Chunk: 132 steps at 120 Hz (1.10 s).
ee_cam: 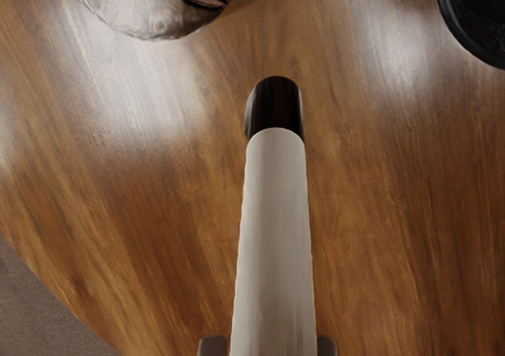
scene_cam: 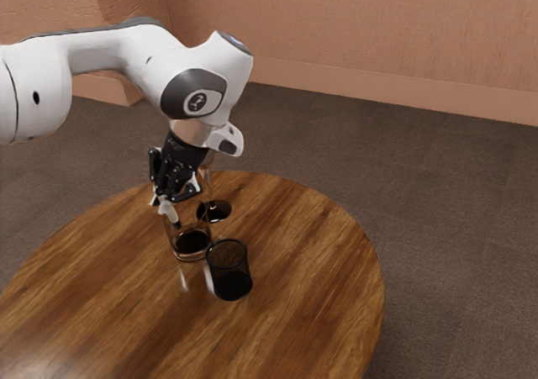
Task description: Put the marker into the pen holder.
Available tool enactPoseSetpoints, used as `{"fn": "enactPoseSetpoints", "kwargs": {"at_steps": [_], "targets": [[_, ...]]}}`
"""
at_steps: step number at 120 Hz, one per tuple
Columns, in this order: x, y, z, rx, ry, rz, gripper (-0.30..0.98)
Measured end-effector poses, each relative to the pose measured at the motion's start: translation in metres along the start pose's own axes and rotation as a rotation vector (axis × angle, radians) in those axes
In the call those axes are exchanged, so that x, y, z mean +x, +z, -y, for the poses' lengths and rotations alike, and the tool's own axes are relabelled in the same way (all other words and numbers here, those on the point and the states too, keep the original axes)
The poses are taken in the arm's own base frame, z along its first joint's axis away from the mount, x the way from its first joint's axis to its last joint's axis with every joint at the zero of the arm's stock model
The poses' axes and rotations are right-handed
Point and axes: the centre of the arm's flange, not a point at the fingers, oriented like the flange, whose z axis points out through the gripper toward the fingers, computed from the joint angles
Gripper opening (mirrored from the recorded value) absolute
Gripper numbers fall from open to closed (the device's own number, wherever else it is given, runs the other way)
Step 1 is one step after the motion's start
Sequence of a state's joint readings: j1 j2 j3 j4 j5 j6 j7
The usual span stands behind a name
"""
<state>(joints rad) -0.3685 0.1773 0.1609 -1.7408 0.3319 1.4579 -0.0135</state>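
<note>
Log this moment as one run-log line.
gripper shut on marker | marker held above table, outside pen holder | pen holder upright on table | next: likely carry marker over pen holder

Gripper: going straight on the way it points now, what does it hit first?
Probably the table, with the held marker touching down first. The clear tumbler is near that line; its depth is hard to judge.
</note>
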Motion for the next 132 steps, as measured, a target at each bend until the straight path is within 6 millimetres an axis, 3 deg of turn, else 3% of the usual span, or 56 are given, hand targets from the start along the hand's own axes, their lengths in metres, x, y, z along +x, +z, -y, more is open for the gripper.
{"fn": "enactPoseSetpoints", "kwargs": {"at_steps": [15,60,117,132], "targets": [[0.007,-0.005,-0.025,0.007,0.052,-0.006,-0.07],[0.026,-0.007,-0.073,0.007,0.144,-0.005,-0.07],[0.053,0.024,-0.091,-0.006,0.175,0.036,-0.07],[0.054,0.024,-0.09,-0.021,0.174,0.029,0.18]]}}
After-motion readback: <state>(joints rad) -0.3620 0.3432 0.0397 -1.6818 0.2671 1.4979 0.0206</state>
